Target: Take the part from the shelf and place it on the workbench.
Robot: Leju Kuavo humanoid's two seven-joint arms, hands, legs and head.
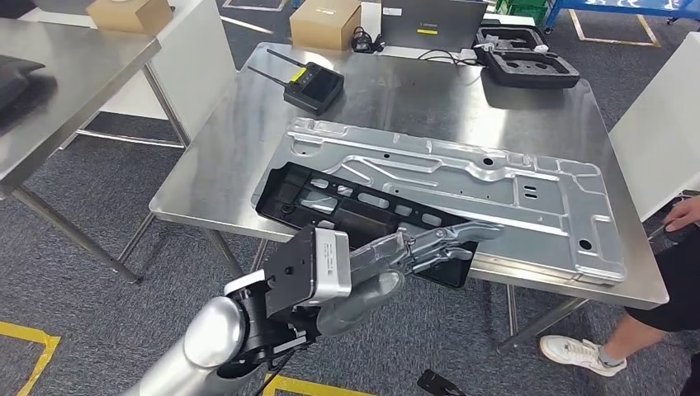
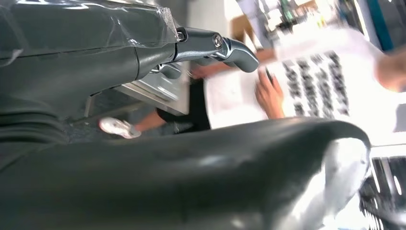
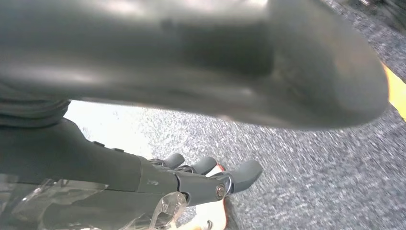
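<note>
Desk (image 1: 206, 177): brushed stainless steel, dull sheen. Big panel (image 1: 528, 194): bare pressed sheet metal, silvery, ribbed. Tray (image 1: 330, 202) at its 8 o'clock: black matt plastic. Left hand (image 1: 413, 247): glossy grey metal fingers. Boxes (image 1: 324, 22) at 12 o'clock: brown cardboard. Floor (image 1: 74, 289): rough grey carpet.

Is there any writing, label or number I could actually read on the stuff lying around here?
No text is legible.
Small black device with two antennas on the steel workbench: its yellow label is too small to read.
Brown cardboard box at the far edge: no readable print.
Grey case with a yellow strip: the strip is too small to read.
Black plastic part and stamped silver metal panel: no markings show.
</note>
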